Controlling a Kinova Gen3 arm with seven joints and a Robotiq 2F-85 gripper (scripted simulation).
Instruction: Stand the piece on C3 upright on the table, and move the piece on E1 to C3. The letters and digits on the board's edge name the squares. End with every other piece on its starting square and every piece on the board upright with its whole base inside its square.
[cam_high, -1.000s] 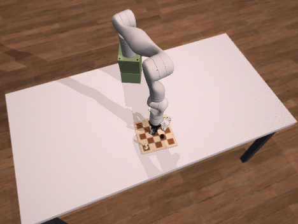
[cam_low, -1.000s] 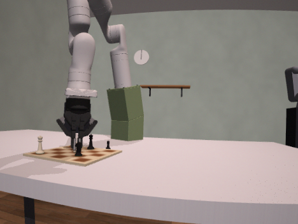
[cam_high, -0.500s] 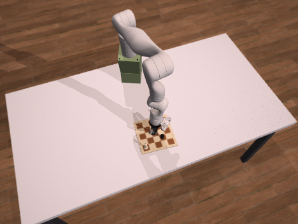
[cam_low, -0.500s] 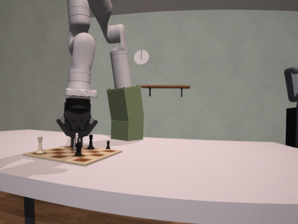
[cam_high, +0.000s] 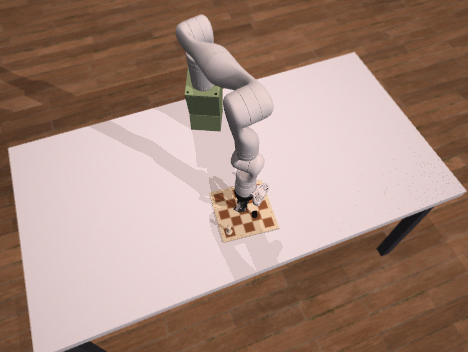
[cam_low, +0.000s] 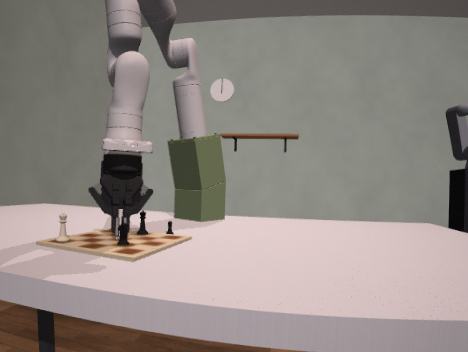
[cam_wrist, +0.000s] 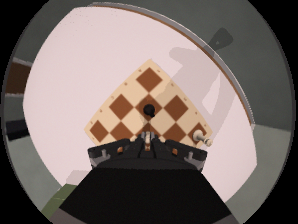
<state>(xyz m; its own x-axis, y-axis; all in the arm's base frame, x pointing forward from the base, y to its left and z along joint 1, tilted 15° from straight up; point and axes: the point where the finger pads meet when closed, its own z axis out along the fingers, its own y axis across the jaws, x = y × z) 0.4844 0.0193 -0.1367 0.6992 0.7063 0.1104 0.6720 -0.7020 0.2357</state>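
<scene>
The chequered board (cam_high: 260, 231) (cam_low: 134, 257) (cam_wrist: 150, 63) lies on the table; its letters and digits are too small to read. My gripper (cam_high: 241, 208) (cam_low: 121, 228) (cam_wrist: 147, 136) is low over the board's middle, its fingers nearly together on a slim pale piece, mostly hidden by the fingers and a black piece (cam_high: 254, 214) (cam_low: 123, 236) (cam_wrist: 149, 109). That black piece stands upright close to the fingers. A tall white piece (cam_high: 229, 230) (cam_low: 62, 229) (cam_wrist: 199, 135) stands upright on a corner square. A tall black piece (cam_low: 143, 225) and a small black piece (cam_low: 170, 228) stand upright behind, seen in the exterior view.
The arm's green pedestal (cam_high: 205, 107) (cam_low: 200, 200) stands at the table's back edge. The white table (cam_high: 125, 225) (cam_low: 300, 270) extends around the board on all sides. The arm hides the back part of the board in the top view.
</scene>
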